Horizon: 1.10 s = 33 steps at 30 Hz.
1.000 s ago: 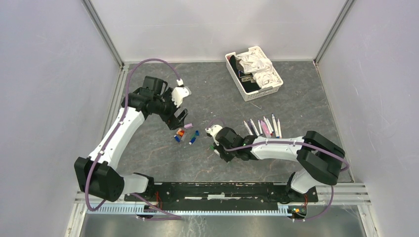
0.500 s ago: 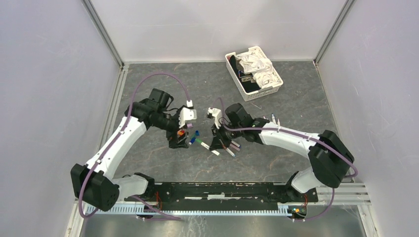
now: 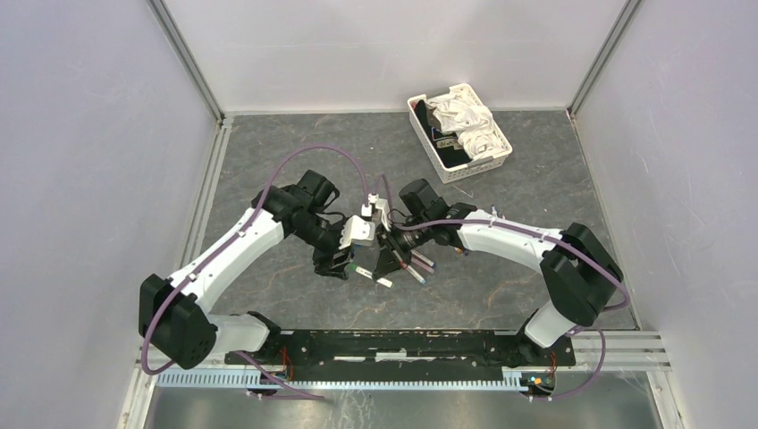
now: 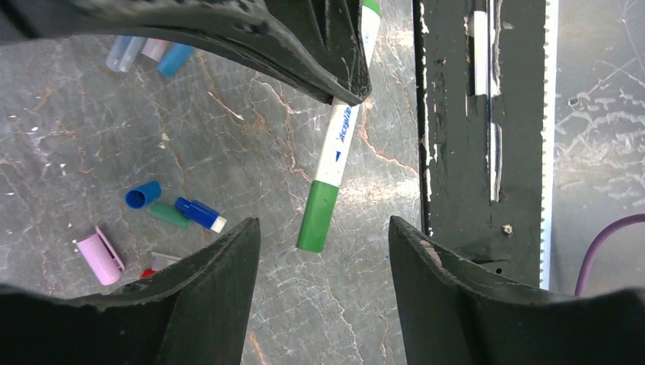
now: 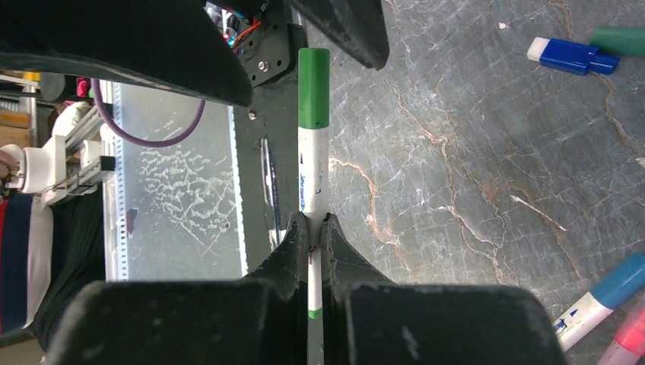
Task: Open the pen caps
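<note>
Right gripper (image 5: 310,228) clenched on white barrel of green pen (image 5: 311,171). Left gripper (image 4: 322,226) gaped wide, fingers flanked green cap (image 4: 317,217), no contact either side.

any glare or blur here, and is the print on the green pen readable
Left wrist: green pen sharp, its blue print visible but hard to read; pale sheen on the table beside it. Right wrist: pen sharp, dark jaws show little detail. Top external: even soft light, no hard shadows, pen tiny.
</note>
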{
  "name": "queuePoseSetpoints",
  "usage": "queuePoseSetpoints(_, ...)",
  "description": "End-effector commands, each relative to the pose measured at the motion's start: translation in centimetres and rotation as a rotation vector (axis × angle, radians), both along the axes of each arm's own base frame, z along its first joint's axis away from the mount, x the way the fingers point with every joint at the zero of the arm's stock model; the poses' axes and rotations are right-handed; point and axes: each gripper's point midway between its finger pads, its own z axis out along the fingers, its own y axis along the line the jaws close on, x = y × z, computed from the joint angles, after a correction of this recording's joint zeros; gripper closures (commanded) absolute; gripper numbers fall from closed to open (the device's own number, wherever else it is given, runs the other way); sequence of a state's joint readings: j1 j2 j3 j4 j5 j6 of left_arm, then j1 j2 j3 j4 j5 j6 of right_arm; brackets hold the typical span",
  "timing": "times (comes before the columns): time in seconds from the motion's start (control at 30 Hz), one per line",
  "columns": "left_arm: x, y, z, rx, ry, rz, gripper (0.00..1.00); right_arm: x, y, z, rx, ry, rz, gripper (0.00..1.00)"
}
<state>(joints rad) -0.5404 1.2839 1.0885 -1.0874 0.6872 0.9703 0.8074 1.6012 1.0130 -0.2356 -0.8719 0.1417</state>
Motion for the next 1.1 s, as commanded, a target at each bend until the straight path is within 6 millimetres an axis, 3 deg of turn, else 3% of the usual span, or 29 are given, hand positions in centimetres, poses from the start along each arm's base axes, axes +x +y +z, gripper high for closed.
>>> queuePoseSetpoints(0.0,-0.5,0.3,-1.0,0.029,-0.014,-0.068,0.33,0.5,1.0,2.6,0.093,-0.005,0.041,1.00)
queuePoseSetpoints(0.2,0.0,0.1,-1.6,0.041,-0.043,-0.061,0.42,0.6,0.9,2.6,0.092,0.019,0.048,1.00)
queuePoseSetpoints(0.43,0.3,-0.6,-1.0,0.015,-0.069,-0.060,0.68,0.4,1.1,2.5,0.090,0.051,0.050,0.99)
queuePoseSetpoints(0.6,0.2,-0.9,-0.7,0.006,-0.073,-0.065,0.97,0.3,1.6,2.4,0.113,0.100,0.029,0.68)
queuePoseSetpoints(0.67,0.2,-0.9,-0.6,0.006,-0.077,-0.063,0.98,0.1,1.9,2.4,0.134,0.128,0.029,0.62)
queuePoseSetpoints(0.8,0.4,-1.2,-0.2,-0.012,-0.084,-0.062,0.98,0.3,2.5,2.3,0.158,0.157,0.023,0.61)
queuePoseSetpoints(0.9,0.6,-1.3,0.0,-0.013,-0.090,-0.062,0.98,0.5,2.7,2.4,0.168,0.157,0.020,0.68)
queuePoseSetpoints(1.0,0.8,-1.1,0.1,-0.002,-0.117,-0.071,0.98,0.4,2.5,2.2,0.156,0.154,0.022,0.90)
queuePoseSetpoints(1.07,1.1,-0.6,0.2,0.018,-0.145,-0.075,0.98,0.3,1.9,1.5,0.134,0.150,0.022,1.00)
